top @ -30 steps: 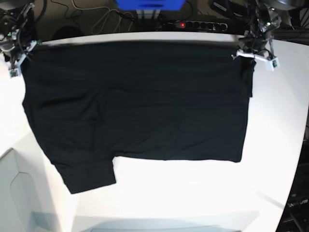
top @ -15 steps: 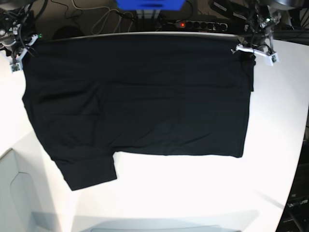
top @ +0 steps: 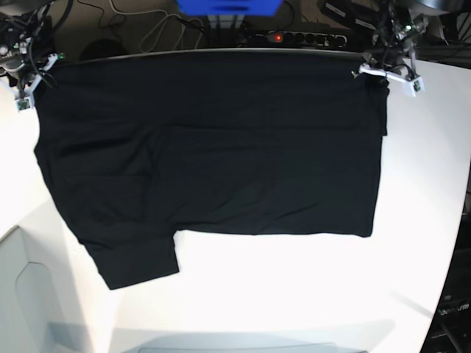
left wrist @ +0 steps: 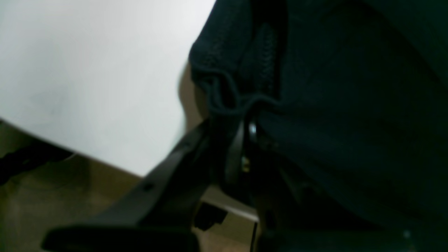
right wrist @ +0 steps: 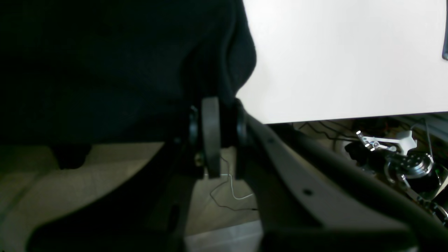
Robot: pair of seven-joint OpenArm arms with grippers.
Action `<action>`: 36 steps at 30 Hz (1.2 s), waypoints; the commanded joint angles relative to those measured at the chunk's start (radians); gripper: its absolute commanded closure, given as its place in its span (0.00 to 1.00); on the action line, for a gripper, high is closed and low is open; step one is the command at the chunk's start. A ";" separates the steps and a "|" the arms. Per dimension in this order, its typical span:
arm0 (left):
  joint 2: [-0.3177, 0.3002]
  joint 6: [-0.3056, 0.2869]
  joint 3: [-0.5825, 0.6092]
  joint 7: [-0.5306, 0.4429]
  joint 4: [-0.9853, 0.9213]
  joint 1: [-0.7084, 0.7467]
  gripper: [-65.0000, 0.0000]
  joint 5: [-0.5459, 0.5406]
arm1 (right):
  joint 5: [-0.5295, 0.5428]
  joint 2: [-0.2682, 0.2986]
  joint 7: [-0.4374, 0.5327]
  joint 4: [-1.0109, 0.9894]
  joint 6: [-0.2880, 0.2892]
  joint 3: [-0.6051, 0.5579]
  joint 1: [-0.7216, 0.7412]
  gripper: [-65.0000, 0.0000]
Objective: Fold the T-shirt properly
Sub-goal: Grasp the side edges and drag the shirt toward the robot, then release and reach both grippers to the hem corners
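The T-shirt's (top: 213, 147) top edge now reaches further back across the table (top: 294, 294).
Left gripper (top: 385, 76) and right gripper (top: 31, 79) each pinch a corner, jaws apparently clamped on cloth.

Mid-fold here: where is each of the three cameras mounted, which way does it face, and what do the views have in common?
Base: high above the white table, looking down on the spread T-shirt; the right gripper and the left gripper show at the far corners.
Left wrist: on the left arm, looking along its shut fingers at a pinched shirt edge.
Right wrist: on the right arm, looking along its fingers, shut on cloth, floor beyond the table edge.
Shared: all three show the black shirt and the white table.
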 commanded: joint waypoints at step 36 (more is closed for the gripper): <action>0.044 -0.001 -0.211 -0.013 0.141 -0.290 0.42 -0.001 | -0.007 0.025 0.006 0.004 -0.004 -0.045 0.471 0.56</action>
